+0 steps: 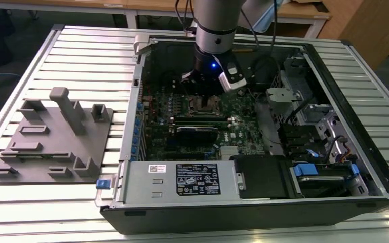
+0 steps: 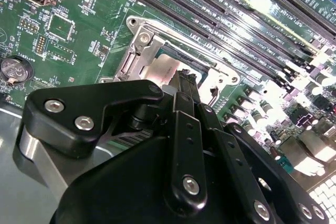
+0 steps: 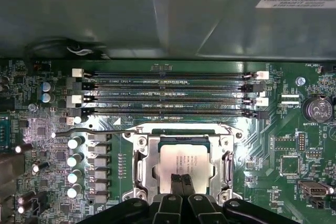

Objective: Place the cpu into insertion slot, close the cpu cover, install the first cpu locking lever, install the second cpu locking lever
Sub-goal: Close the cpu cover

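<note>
Looking down in the exterior view, an open computer case (image 1: 262, 215) lies on a slatted metal tabletop (image 1: 79, 55). The robot arm (image 1: 215, 25) reaches down into the case, with its jaws directly over the insertion slot (image 1: 206, 106) on the green motherboard (image 1: 245, 134). Well apart from the insertion slot, outside the case toward the exterior view's left, sits a grey moulded fixture (image 1: 52, 142).

In the second wrist view, the black jaws are pressed together with nothing between them, and their tips are low over the insertion slot. The cpu (image 2: 167, 69) lies flat inside the slot. Its dull silver top shows through the square opening of the cpu cover (image 2: 137, 56), which appears folded down around it. Long black memory slots (image 2: 220, 30) run just beside the insertion slot.

In the first wrist view, the pressed-together jaw tips sit at one edge of the cpu; I cannot tell whether they touch it. A thin wire locking lever (image 3: 94, 130) sticks out to the left from a corner of the insertion slot near the memory slots. Whether it is latched is unclear.

As a judgement, the cpu is light, stiff and thin, with a slick top and fragile contacts beneath. It is best held by opposite edges and never pressed hard. The cover is thin, springy sheet metal, best pushed on its frame.
</note>
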Controlling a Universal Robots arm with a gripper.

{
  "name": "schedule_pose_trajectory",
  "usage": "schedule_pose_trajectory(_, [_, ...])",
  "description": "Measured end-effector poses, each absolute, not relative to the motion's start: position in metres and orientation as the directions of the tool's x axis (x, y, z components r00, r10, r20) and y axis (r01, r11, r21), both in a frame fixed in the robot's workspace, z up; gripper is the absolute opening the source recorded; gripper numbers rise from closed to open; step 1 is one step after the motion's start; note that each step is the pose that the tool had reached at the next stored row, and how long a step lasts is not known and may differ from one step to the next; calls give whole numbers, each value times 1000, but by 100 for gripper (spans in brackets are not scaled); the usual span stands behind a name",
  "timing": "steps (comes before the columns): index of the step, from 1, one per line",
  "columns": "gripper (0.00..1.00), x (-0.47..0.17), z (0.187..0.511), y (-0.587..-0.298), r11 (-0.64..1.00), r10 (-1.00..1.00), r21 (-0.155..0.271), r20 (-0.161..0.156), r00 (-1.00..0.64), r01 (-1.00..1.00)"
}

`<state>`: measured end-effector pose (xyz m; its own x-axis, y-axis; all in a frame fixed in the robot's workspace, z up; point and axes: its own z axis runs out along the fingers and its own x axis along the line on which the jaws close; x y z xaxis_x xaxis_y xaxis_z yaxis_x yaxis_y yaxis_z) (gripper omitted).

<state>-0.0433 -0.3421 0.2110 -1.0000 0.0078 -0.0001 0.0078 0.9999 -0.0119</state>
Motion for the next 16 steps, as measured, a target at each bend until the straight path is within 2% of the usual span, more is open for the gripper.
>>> schedule_pose_trajectory(16, [11, -59, 209, -342, 1000, 8, -12, -10, -1000, 8])
